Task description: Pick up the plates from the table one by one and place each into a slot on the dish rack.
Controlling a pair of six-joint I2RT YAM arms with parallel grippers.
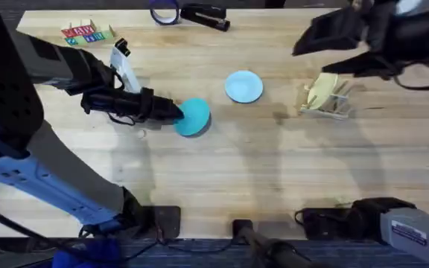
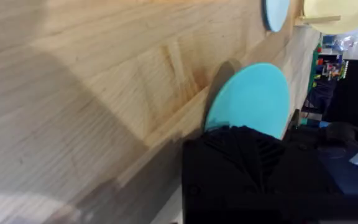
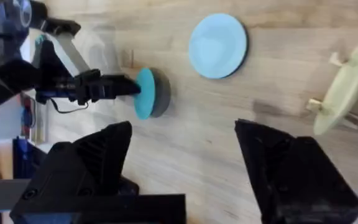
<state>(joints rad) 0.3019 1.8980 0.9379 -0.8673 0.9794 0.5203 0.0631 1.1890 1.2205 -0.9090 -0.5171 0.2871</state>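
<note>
- I judge the task partly done: a pale yellow plate point(image 1: 323, 91) stands in the dish rack point(image 1: 334, 104), but both task plates are out of it.
- My left gripper point(image 1: 176, 113) is clamped on the rim of the teal plate point(image 1: 194, 117), which is tilted up off the table point(image 1: 274, 171).
- The light blue plate point(image 1: 243, 86) lies flat, well beyond my left fingertips.
- My right gripper point(image 3: 185, 162) hangs with its fingers wide apart, holding nothing, near the rack.
- Count: three plates, one rack, two left to slot.

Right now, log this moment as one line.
left gripper: shut on teal plate, edge raised | right gripper: open, above table | light blue plate: flat on table | dish rack: holds yellow plate
</note>
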